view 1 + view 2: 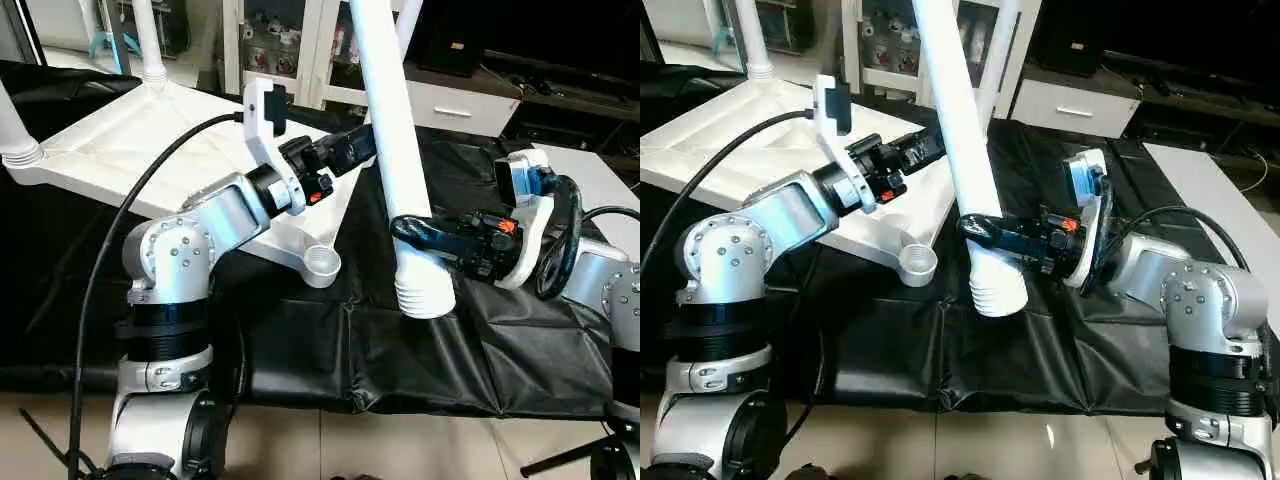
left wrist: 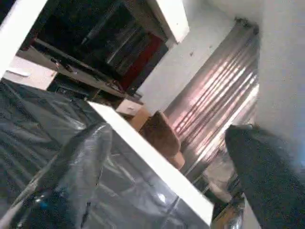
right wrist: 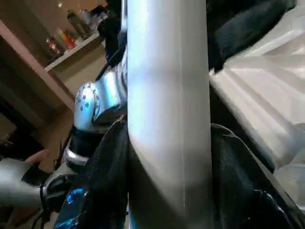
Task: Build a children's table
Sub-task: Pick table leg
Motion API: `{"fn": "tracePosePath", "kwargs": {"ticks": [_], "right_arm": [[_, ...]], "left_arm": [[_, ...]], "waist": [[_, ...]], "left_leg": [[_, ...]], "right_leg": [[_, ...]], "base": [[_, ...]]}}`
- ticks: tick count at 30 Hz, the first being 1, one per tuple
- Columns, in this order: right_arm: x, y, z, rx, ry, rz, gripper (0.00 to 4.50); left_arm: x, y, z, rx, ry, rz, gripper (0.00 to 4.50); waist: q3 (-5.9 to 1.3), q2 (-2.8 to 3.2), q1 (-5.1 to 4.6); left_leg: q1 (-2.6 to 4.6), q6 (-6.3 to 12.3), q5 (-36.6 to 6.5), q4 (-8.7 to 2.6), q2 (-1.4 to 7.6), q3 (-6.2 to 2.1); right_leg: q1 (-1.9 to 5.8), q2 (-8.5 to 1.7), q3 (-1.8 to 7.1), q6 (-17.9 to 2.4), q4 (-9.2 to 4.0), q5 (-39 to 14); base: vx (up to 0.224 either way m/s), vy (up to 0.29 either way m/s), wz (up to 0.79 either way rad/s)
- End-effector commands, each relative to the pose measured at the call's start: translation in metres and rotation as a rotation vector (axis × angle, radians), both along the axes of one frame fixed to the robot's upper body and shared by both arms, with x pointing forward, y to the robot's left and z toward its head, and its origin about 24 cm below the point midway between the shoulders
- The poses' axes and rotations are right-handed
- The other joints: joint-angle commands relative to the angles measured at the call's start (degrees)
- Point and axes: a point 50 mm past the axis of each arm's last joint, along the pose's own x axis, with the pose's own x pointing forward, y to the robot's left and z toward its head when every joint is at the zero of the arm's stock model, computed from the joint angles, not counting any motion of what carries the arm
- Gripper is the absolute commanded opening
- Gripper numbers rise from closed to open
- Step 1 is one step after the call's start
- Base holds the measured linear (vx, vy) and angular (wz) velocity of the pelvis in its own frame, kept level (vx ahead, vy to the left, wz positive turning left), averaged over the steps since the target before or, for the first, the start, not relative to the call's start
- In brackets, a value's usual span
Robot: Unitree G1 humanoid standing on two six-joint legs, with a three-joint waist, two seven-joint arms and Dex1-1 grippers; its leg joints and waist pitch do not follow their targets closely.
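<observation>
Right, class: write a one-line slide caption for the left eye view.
Right claw grips a white leg, threaded end down, beside the upturned tabletop's empty corner socket; left claw open behind the leg.

floor: pale tiles (image 1: 400, 445) | cover: black sheet (image 1: 380, 350) | back: white drawer cabinet (image 1: 455, 105), glass-door shelves (image 1: 275, 45)

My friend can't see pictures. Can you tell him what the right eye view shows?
The robot's right gripper holds a long white table leg upright, threaded end down over black cloth. Its left gripper is beside the leg, above the upside-down white tabletop.
</observation>
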Motion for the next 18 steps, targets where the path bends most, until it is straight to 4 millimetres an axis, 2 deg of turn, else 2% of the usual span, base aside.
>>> {"fn": "tracePosePath", "kwargs": {"ticks": [1,6,7,9,11,18], "right_arm": [[0.005,-0.010,0.015,0.038,-0.034,-0.059,1.85],[0.008,-0.020,0.032,0.090,-0.078,-0.095,1.85],[0.007,-0.019,0.029,0.056,-0.075,-0.088,1.85],[0.003,-0.015,0.023,0.008,-0.062,-0.070,1.85],[-0.003,-0.008,0.011,-0.040,-0.028,-0.032,1.85],[-0.007,-0.002,-0.004,-0.082,0.011,-0.021,1.85]], "left_arm": [[-0.004,-0.013,-0.006,0.041,0.006,-0.064,4.49],[-0.003,-0.002,-0.009,0.017,0.023,-0.060,4.50],[-0.004,0.000,-0.007,-0.002,0.020,-0.066,4.50],[-0.005,0.001,-0.004,-0.033,0.013,-0.081,4.50],[-0.008,-0.001,0.006,-0.113,-0.008,-0.120,4.50],[-0.014,-0.007,0.022,-0.234,-0.032,-0.205,4.50]], "waist": [[-4.11,0.58,0.08],[-4.26,0.80,0.09],[-4.28,1.10,0.21],[-4.24,0.93,0.17],[-4.19,0.80,0.21],[-4.01,0.85,0.30]], "left_leg": [[0.04,-1.22,-7.9,-4.37,-0.38,0.93],[-0.05,-1.38,-6.3,-4.30,-0.40,1.03],[-0.02,-1.51,-6.0,-4.26,-0.44,1.05],[-0.04,-1.41,-6.1,-4.30,-0.48,1.14],[-0.09,-1.43,-6.2,-4.30,-0.45,1.14],[0.06,-1.59,-9.4,-4.37,-0.43,1.04]], "right_leg": [[3.54,-2.31,1.35,-4.6,-4.54,-21.1],[3.87,-2.21,1.52,-6.7,-3.84,-15.6],[3.98,-2.23,1.56,-7.2,-3.72,-14.8],[4.11,-2.14,1.58,-7.6,-3.77,-14.3],[4.19,-2.23,1.62,-7.8,-3.81,-14.5],[3.82,-2.32,1.45,-6.2,-4.53,-20.0]], "base": [[0.000,0.000,0.00],[0.000,0.000,0.00],[0.000,0.000,0.00],[0.000,0.000,0.00],[0.000,0.000,0.00],[0.000,0.000,0.00]]}}
